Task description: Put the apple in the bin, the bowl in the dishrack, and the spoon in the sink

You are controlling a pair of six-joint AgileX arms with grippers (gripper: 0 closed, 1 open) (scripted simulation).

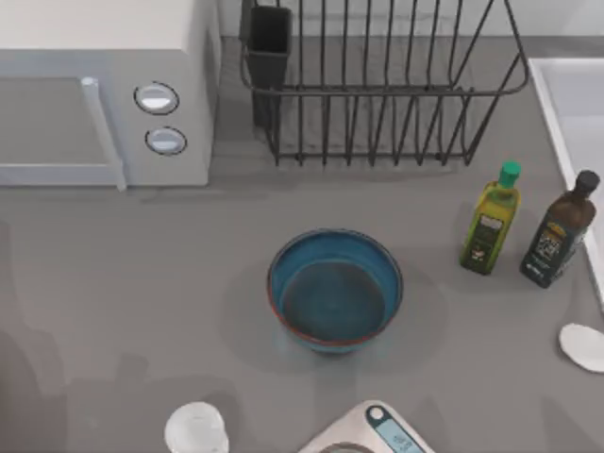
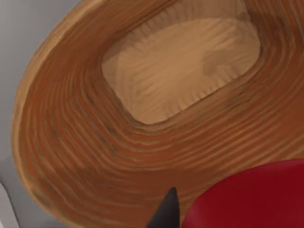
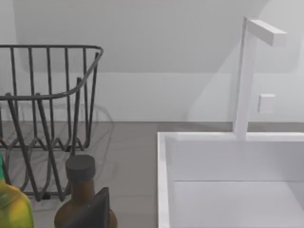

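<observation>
The left claw (image 2: 178, 216) pinches the apple (image 2: 247, 197) above the woven wooden bin (image 2: 95, 142), positioned for release, while the blue bowl (image 1: 335, 291) waits mid-worktop (image 1: 142, 283) before the dishrack (image 1: 377, 85); the right claw's state cannot be determined

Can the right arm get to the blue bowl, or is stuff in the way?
Probably yes. The bowl sits alone mid-table, nothing on or against it. The right gripper is by the dark bottle near the sink; that and the green-capped bottle stand apart from the bowl.
</observation>
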